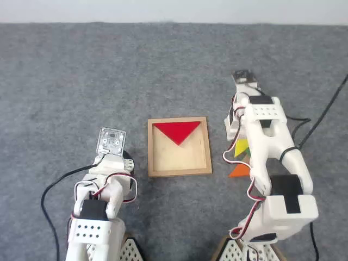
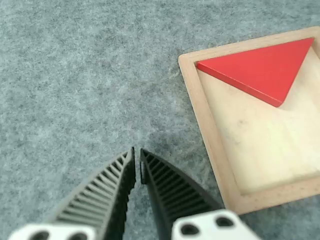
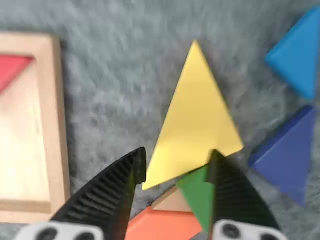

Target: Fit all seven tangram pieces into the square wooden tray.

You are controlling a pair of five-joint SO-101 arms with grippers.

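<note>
High view: the red triangle (image 1: 176,131) lies in the tray (image 1: 179,173), against its far rim. Left wrist view: the left gripper (image 2: 137,151), fingers pressed together, hangs beside the tray. Right wrist view: the right gripper (image 3: 177,155), fingers spread, straddles the yellow triangle (image 3: 195,120) beside the tray.

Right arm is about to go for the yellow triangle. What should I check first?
1. Right end effector open: ok.
2. Yellow triangle lined up with its open jaws: ok.
3. Yellow triangle free of neighbours: not ok, green piece lies against it.
4. Room in wooden tray: ok, red triangle alone inside.
5. Left end effector off the tray: ok, shut.
6. Height over the piece: cannot tell.
</note>
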